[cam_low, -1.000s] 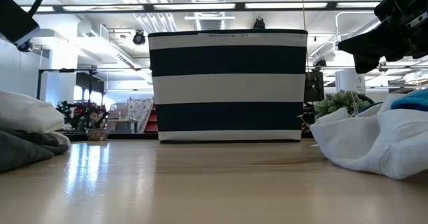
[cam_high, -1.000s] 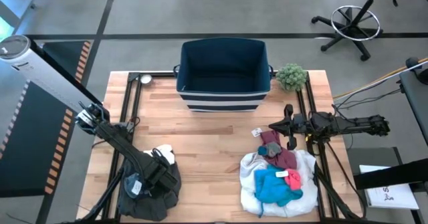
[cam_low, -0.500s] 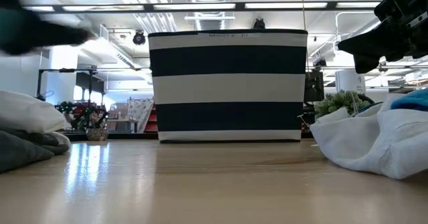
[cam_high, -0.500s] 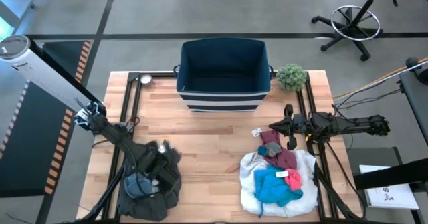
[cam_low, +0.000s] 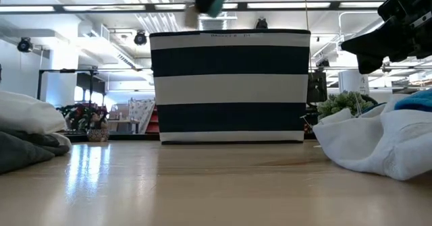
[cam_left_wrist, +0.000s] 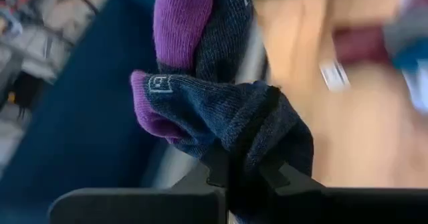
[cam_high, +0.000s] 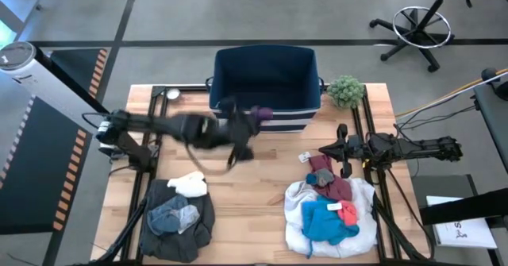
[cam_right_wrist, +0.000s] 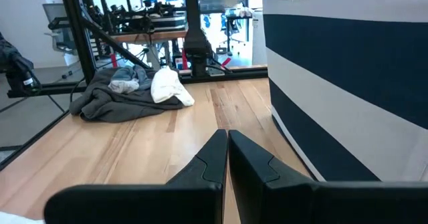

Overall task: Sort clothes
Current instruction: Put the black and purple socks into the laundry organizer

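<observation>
Left arm (cam_high: 190, 129) stretches toward bin (cam_high: 266, 91), jaws clamping sock (cam_left_wrist: 221, 110).

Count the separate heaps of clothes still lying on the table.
2: a dark grey heap at the near left and a white-based heap at the near right. Pieces underneath may be hidden.

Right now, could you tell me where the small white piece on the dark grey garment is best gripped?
Grip the small white piece at its raised, bunched middle, coming straight down from above: it sits on top of the dark grey garment, humped and uncovered, beside the small grey piece.
</observation>
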You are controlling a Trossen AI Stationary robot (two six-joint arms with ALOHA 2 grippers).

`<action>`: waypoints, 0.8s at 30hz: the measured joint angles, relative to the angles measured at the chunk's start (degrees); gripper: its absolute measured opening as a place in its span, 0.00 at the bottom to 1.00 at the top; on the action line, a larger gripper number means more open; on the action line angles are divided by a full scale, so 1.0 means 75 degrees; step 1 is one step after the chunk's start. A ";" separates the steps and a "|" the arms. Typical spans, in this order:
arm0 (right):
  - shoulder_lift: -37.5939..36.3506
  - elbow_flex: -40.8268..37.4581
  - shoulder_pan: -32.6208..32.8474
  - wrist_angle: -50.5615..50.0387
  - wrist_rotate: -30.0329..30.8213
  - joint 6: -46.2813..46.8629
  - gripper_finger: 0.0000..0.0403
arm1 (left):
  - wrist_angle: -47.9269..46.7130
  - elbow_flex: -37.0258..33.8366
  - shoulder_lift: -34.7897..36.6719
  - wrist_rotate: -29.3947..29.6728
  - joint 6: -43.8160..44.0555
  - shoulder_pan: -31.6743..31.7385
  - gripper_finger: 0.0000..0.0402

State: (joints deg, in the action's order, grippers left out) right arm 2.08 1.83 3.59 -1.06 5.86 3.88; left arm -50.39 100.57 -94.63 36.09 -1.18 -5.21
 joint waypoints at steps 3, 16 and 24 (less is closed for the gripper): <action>-0.0002 -0.0001 0.0001 0.0000 0.0001 -0.0003 0.00 | 0.0743 0.0539 0.0000 -0.1015 -0.1033 0.1068 0.01; 0.0000 -0.0001 0.0001 -0.0001 0.0001 -0.0002 0.00 | 0.0340 0.1752 -0.0505 -0.5263 -0.1807 0.4614 0.08; 0.0001 0.0001 -0.0002 0.0000 0.0001 -0.0002 0.00 | 0.0487 0.1796 -0.0955 -0.5300 -0.1966 0.4583 0.36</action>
State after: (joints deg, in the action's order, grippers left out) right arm 2.09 1.84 3.57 -1.06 5.87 3.86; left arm -46.73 114.05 -101.79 -3.66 -15.92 29.16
